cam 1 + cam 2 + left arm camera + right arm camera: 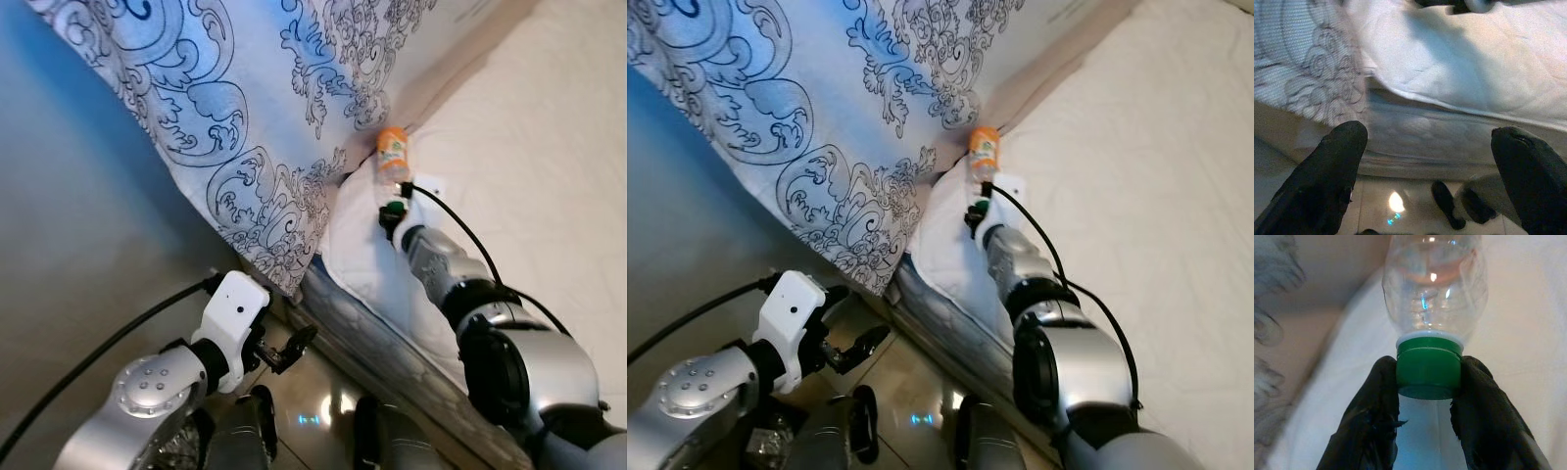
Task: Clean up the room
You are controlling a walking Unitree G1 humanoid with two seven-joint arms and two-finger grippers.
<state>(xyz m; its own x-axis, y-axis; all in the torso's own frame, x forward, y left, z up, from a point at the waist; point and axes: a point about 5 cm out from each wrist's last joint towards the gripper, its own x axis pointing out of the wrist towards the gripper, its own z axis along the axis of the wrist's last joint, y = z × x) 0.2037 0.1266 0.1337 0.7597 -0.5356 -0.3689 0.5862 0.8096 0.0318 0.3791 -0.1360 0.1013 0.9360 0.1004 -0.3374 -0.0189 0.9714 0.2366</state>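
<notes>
The right end effector (1427,396) pinches only the bottle (393,163)'s green cap (1428,370), upper centre; it may slip or swing; the left end effector (1432,166) hangs open, empty.

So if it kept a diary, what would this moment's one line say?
right gripper: shut on bottle by green cap | bottle: held over bed | left gripper: open, idle beside bed
</notes>
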